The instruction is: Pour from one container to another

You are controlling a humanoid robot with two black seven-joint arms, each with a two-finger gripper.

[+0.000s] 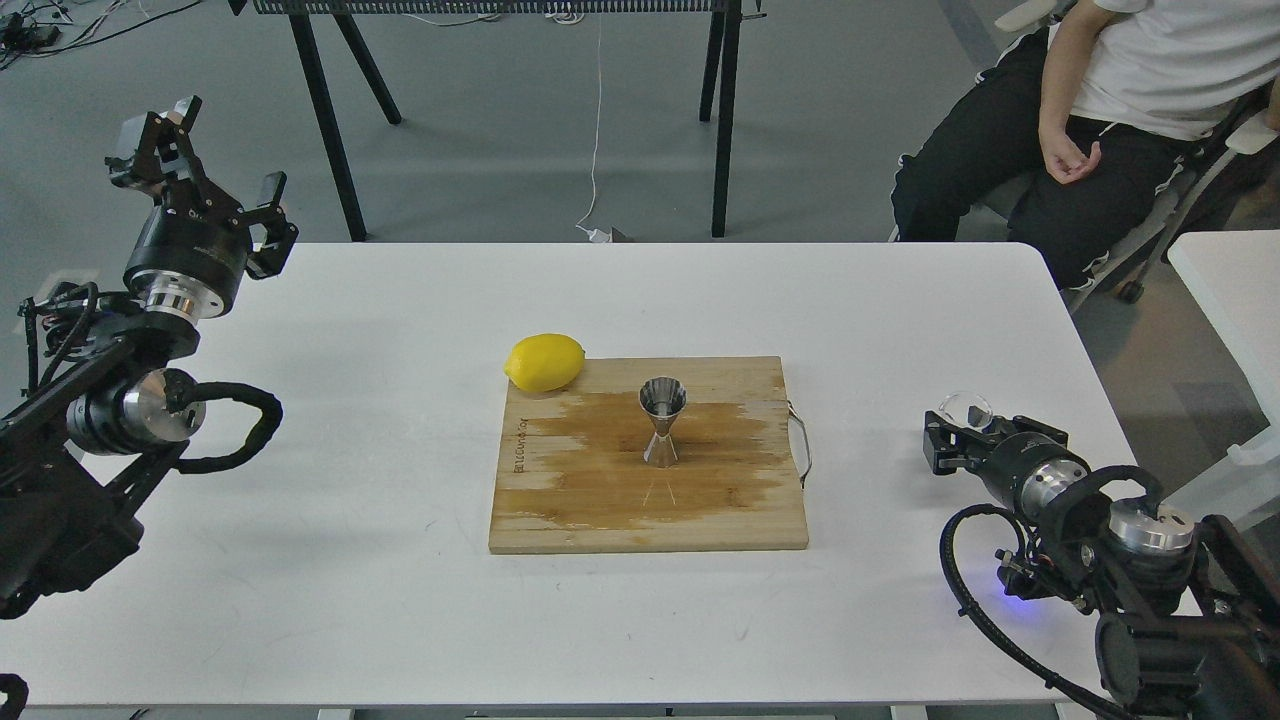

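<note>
The steel jigger stands upright near the centre of the wooden cutting board, right in the middle of a dark wet patch on the wood, open cone facing up. Up at the board's eleven o'clock corner sits the lemon, overlapping the board's edge, well clear of the jigger. Over at three o'clock from the board, out on the white bench, there's the small clear glass cup, upright, and the right hand is right at it, its dark fingers reaching under the rim from the near side; whether they are actually clamped on the glass or just beside it cannot be told from this angle. The cup is well apart from the jigger, with bare bench between them. Off at nine to ten o'clock, the left hand hangs above the bench's far left corner, fingers spread wide apart and holding nothing. A metal handle shows on the board's right side. A seated person is beyond the bench at one o'clock.
</note>
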